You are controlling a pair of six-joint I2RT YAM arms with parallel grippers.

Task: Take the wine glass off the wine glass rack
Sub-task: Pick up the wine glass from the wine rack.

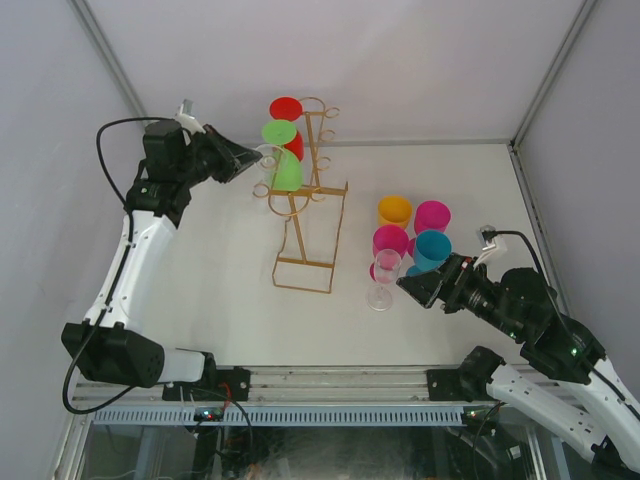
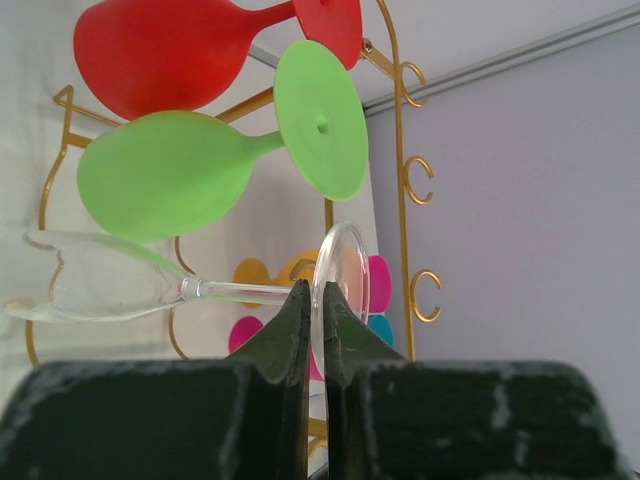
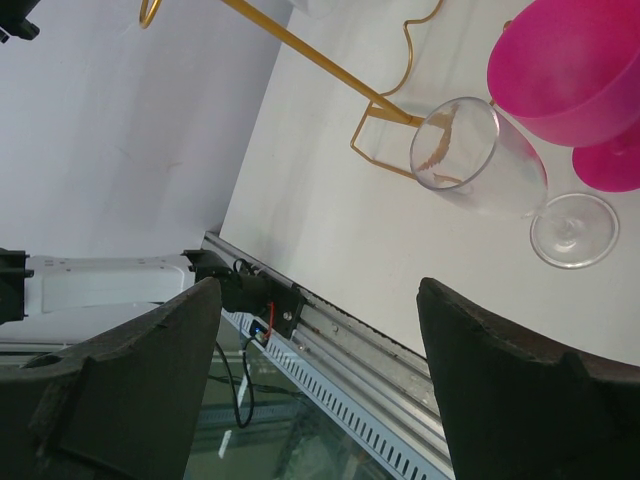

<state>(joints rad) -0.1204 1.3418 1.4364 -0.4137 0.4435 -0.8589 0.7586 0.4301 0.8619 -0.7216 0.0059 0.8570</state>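
Eight glasses are in view: three at the rack (image 1: pixel 305 263) (image 2: pixel 401 220) and five on the table (image 1: pixel 220 260).

At the rack there is one red glass (image 1: pixel 287 110) (image 2: pixel 170 50), one green glass (image 1: pixel 285 170) (image 2: pixel 165 175) and one clear glass (image 1: pixel 266 160) (image 2: pixel 95 280). All three hang upside down, lined up red, green, clear from top to bottom in the left wrist view. The clear glass is the last, on the rack's left side, bowl pointing away from the left gripper (image 1: pixel 245 160) (image 2: pixel 312 300). That gripper's jaws are clenched on the rim of the clear glass's foot, with only a thin slit between them. I cannot tell whether the stem sits in a hook. Three C-shaped hooks show on the rack's other side in the left wrist view.

To the right of the rack, five glasses stand upright in a close cluster: one orange glass (image 1: pixel 394 210), two pink glasses (image 1: pixel 432 215) (image 3: pixel 570 70), one teal glass (image 1: pixel 433 247) and a second clear glass (image 1: pixel 384 275) (image 3: pixel 480 160). The second clear glass is nearest the arms, just beside a pink one.

The right gripper (image 1: pixel 415 285) (image 3: pixel 315 300) is well above and away from the second clear glass, with its jaws spread wide and nothing between them.
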